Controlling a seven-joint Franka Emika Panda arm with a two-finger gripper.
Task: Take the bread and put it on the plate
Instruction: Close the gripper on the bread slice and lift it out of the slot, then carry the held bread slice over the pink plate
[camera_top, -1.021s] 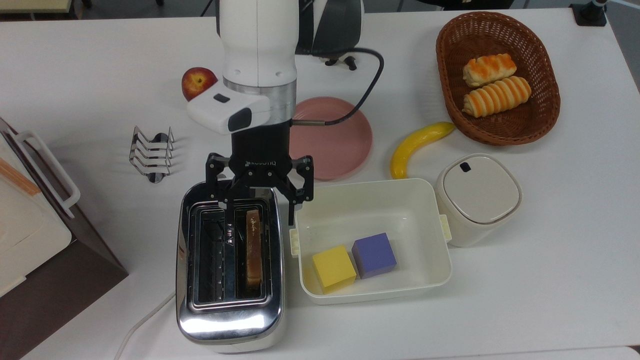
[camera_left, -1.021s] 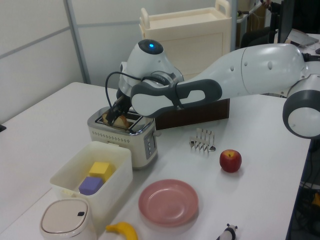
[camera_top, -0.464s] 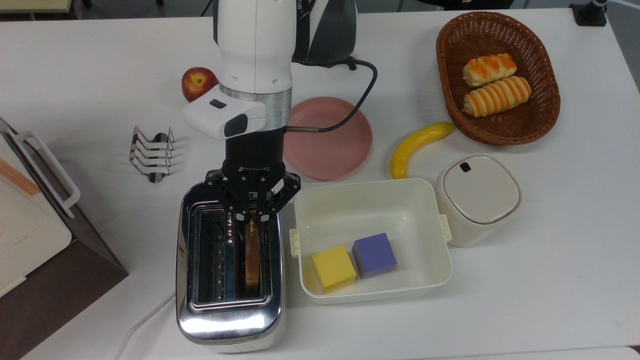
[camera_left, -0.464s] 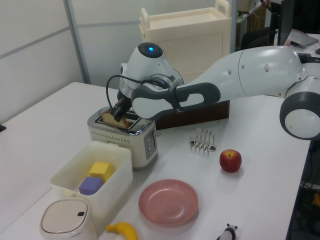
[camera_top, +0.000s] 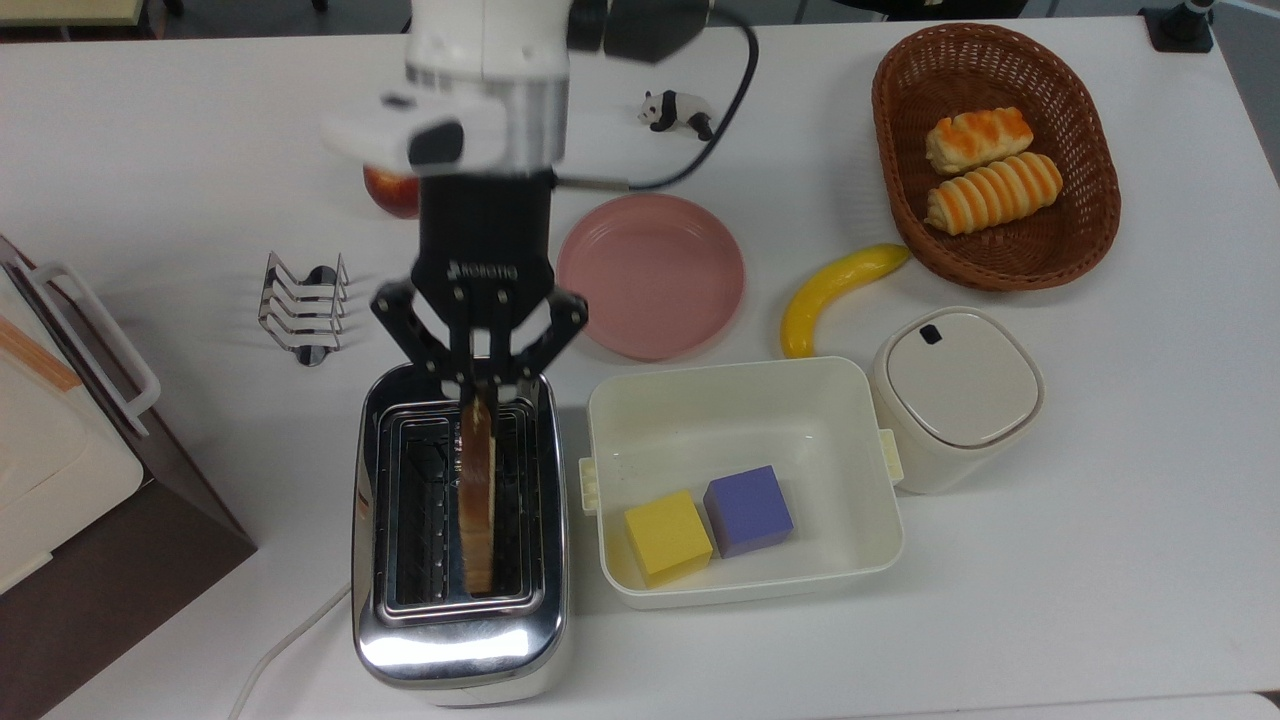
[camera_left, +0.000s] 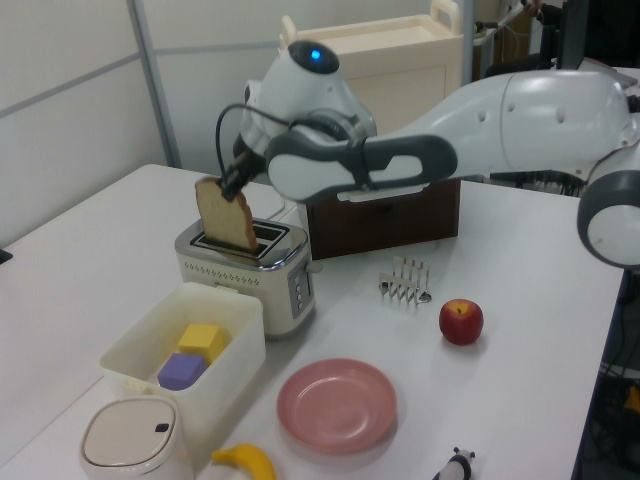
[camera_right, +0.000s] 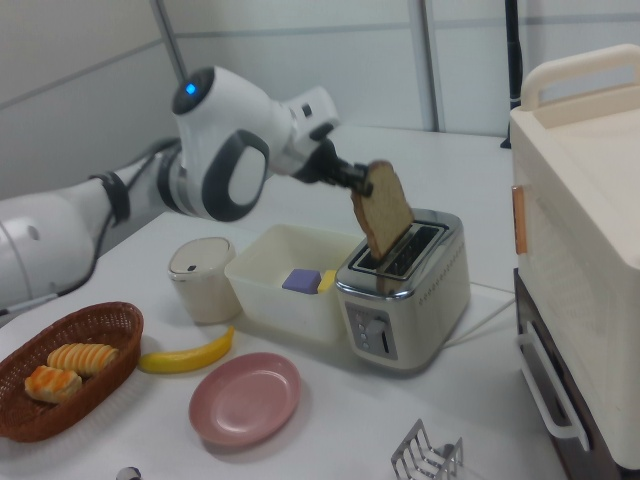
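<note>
The bread (camera_top: 478, 500) is a brown slice, seen edge-on in the top view. It hangs mostly lifted out of the silver toaster (camera_top: 458, 640), its lower edge still at the slot. My gripper (camera_top: 480, 390) is shut on the slice's top corner. The left view shows the bread (camera_left: 227, 215) upright above the toaster (camera_left: 255, 275), held by the gripper (camera_left: 225, 188). In the right view the bread (camera_right: 383, 222) tilts slightly under the gripper (camera_right: 362, 180). The pink plate (camera_top: 650, 275) lies bare on the table, to the top view's right of the arm.
A white tub (camera_top: 740, 365) with a yellow block (camera_top: 667, 537) and a purple block (camera_top: 748, 510) stands beside the toaster. Nearby are a banana (camera_top: 835, 290), a lidded canister (camera_top: 955, 395), a basket (camera_top: 1000, 275) of rolls, a toast rack (camera_top: 303, 305), an apple (camera_top: 390, 195) and a panda toy (camera_top: 675, 108).
The gripper went from open over the slot to shut on the bread, then rose, drawing the slice up out of the toaster.
</note>
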